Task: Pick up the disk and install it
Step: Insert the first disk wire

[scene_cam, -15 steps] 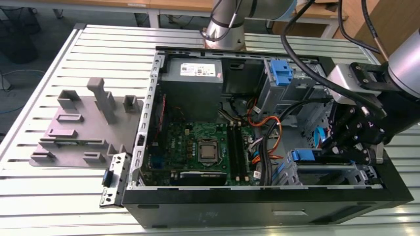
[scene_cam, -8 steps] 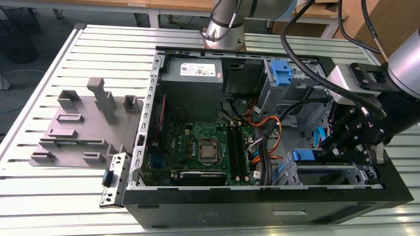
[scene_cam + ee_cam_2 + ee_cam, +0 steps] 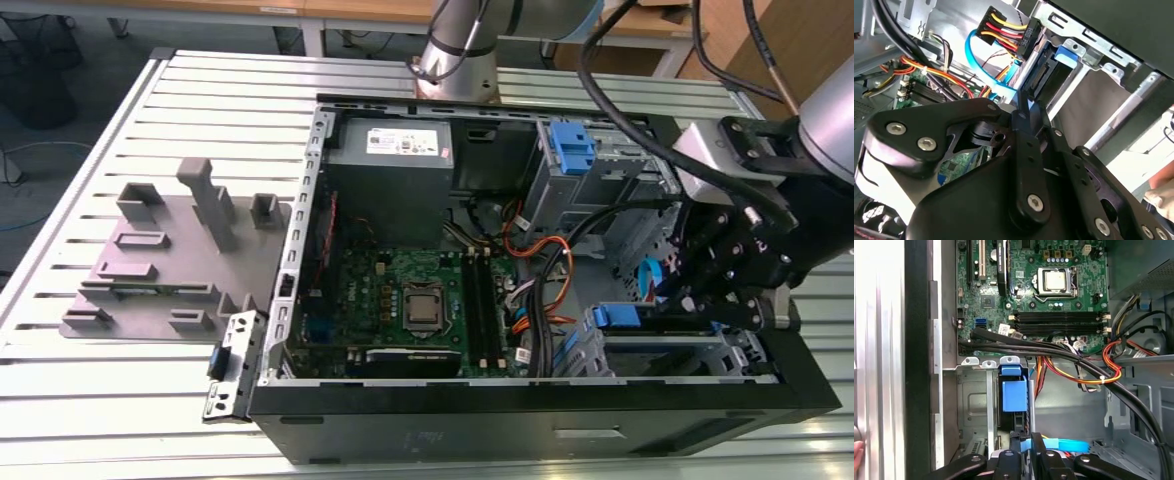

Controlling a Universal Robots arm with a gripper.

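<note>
The pincer (image 3: 1022, 107) is seen low inside the computer case (image 3: 534, 430), at the exterior view's right. Its fingers (image 3: 1029, 127) are slightly apart. Their tips are placed just beside the end of the disk (image 3: 1013, 395). The disk is stood on its edge in the metal bay (image 3: 974, 405), with its blue rail seen. The green board (image 3: 1054, 280) is found well apart.

Green mobo (image 3: 400, 290) in blk case (image 3: 534, 425), grey holder (image 3: 147, 270) on silver ribbed table (image 3: 107, 400), disk (image 3: 1014, 395) rail blue, lt-blue flat cable (image 3: 999, 89), red/orange/yellow wires (image 3: 1001, 27), blk gripper (image 3: 1024, 445), PSU (image 3: 394, 190) grey w/ white sticker.
</note>
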